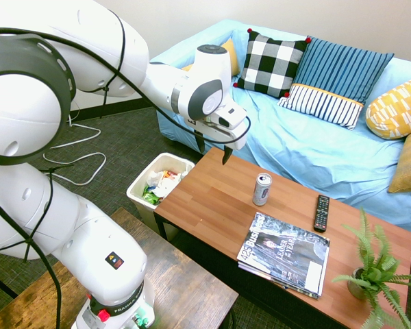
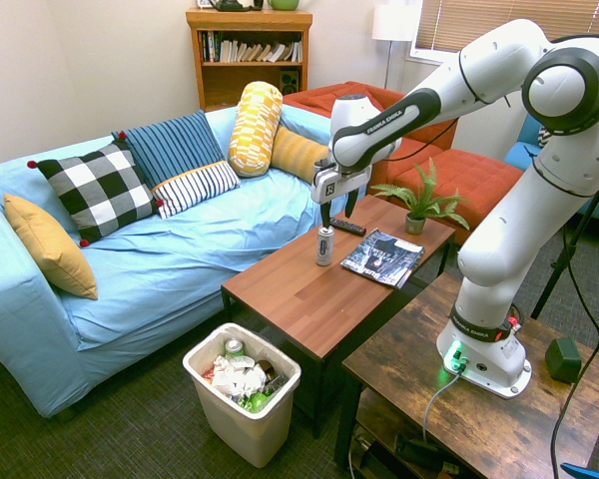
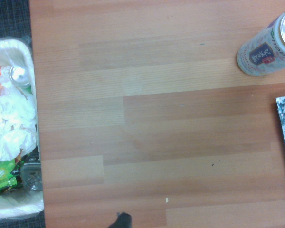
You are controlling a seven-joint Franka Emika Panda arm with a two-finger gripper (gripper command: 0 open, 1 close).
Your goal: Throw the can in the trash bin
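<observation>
Hovering with end effector [image 1: 214, 149] wide open, empty; yet to grab can [image 1: 261, 192] at four o'clock, then reach bin [image 1: 144, 210] at eight, first exterior view.

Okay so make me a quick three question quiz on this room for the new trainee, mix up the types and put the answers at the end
1. True or false: the can stands upright on the coffee table.
2. Multiple choice: what lies on the floor side of the table's end, already holding some rubbish?
a) a basket of fruit
b) the trash bin
c) a suitcase
3. Fill in the blank: the gripper is ____, with nothing between its fingers.

Key: 1 true; 2 b; 3 open.
</observation>
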